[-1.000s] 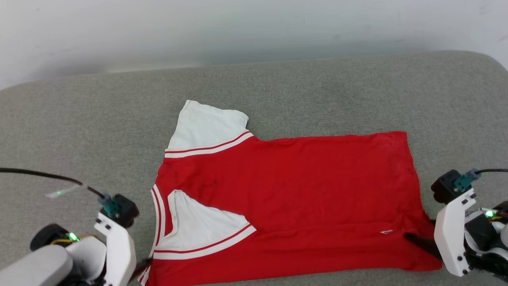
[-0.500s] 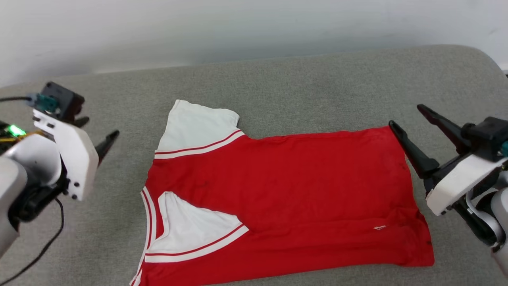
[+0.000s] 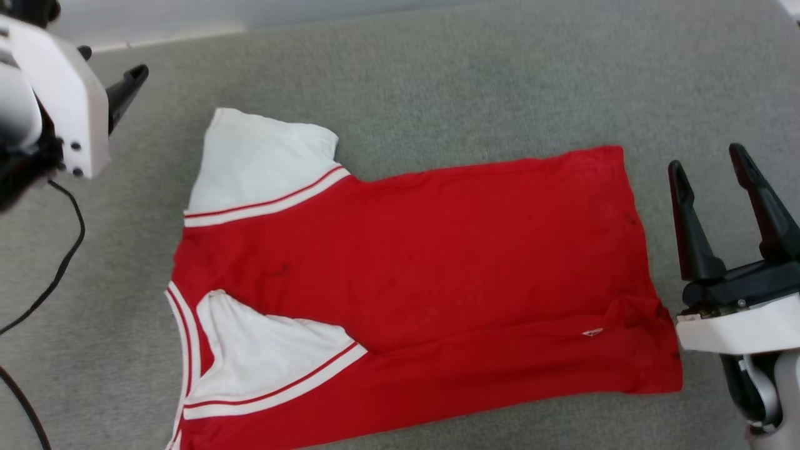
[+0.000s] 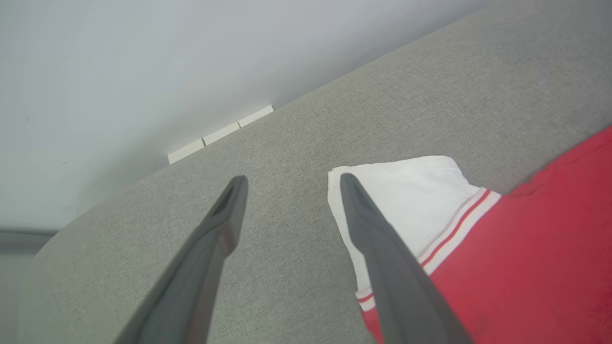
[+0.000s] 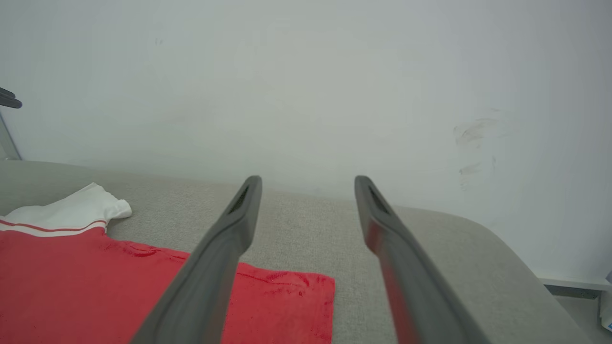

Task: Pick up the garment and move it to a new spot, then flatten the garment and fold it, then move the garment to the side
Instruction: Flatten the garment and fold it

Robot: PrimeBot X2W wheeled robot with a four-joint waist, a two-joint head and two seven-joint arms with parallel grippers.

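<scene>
At the left, the left gripper is held raised over the grey fabric-covered desk, its fingers spread and empty, having been drawn up from the near edge where it was a second ago. In the middle, the red jersey shirt with short white sleeves is left flat on the desk, plain face up, its near sleeve and near side turned in over the body. At the right, the right gripper is likewise lifted clear of the near hem corner, fingers released and empty, so the near fold is judged laid and the far side remains to be folded.
</scene>
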